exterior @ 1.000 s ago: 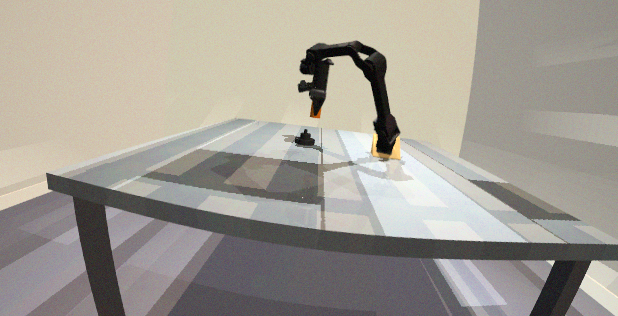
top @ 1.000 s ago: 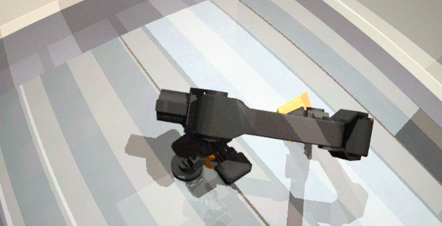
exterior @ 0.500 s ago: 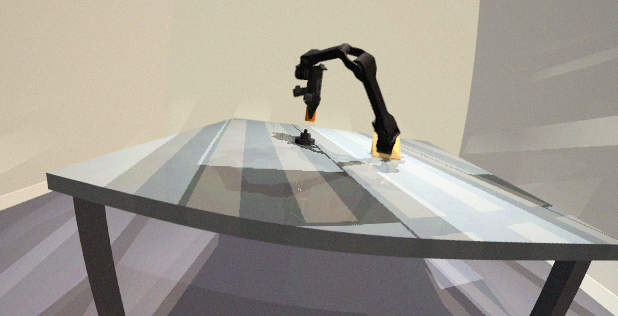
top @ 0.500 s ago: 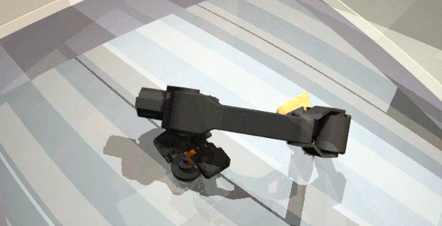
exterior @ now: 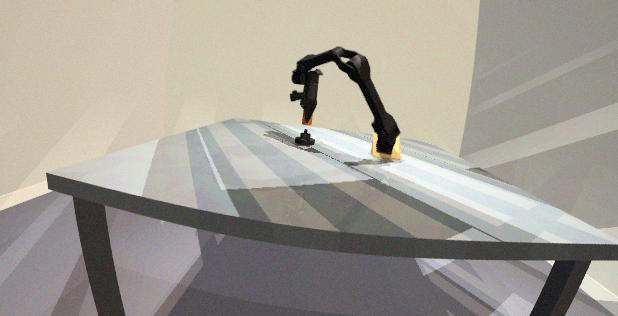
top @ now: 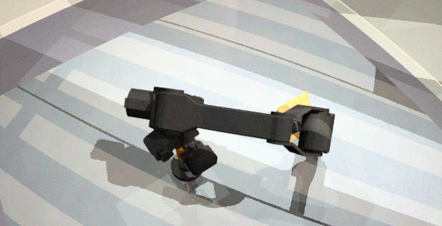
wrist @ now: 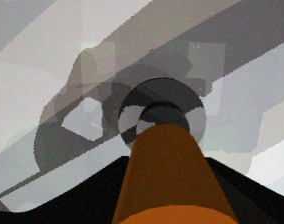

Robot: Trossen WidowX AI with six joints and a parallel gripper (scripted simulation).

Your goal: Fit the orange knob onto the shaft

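The gripper (exterior: 308,117) points straight down and is clamped on the orange knob (wrist: 173,189), which hangs from its tips in the air above the table (exterior: 200,203), not touching anything. Directly underneath stands the round pedestal (exterior: 304,141) with the dark D-shaped shaft (wrist: 165,115) rising from its middle; in the exterior view there is a visible gap between the knob's lower end and the shaft top. The wrist view looks down the knob's long axis, and the shaft and pedestal ring (wrist: 193,106) appear just past the knob's far end, close to in line but seemingly a touch off to one side. So the coming move looks like a vertical descent, after a small sideways trim. Whether the hole's flat side matches the shaft's flat cannot be told from any view.
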